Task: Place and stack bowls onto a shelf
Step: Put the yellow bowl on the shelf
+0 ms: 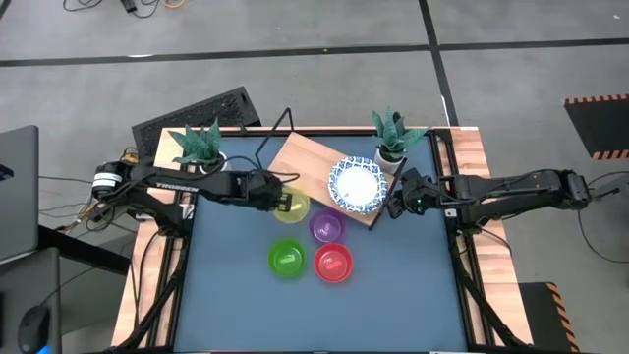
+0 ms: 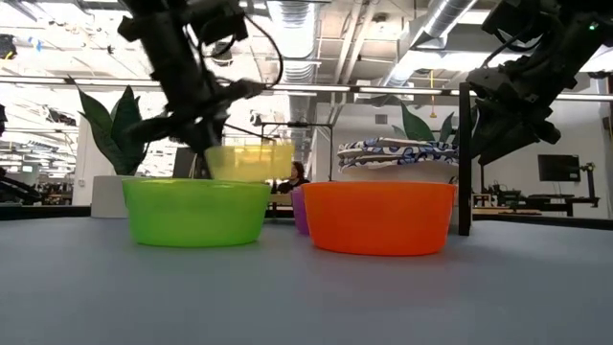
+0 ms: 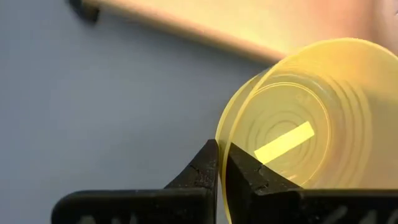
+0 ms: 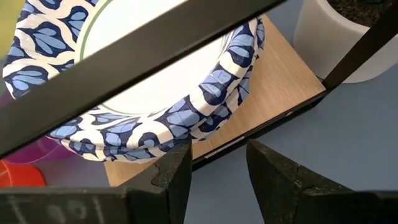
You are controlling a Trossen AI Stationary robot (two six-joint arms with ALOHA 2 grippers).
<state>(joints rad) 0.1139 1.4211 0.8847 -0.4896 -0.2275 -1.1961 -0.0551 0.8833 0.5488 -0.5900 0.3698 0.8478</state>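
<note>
The left arm reaches in from the left edge of the bench toward its middle. The left claw is closed on the rim of the yellow bowl and holds it above the bench. The right arm comes from the right edge. The right claw hangs with its fingers apart, holding nothing.

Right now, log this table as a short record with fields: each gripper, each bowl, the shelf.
left gripper: shut on the yellow bowl, pinching its rim, bowl lifted off the table in the low view
right gripper: open, at the shelf edge beside the patterned bowls
patterned bowls: stacked on the shelf
purple bowl: on the table, next to the shelf
green bowl: on the table
red bowl: on the table, beside the green bowl
</note>
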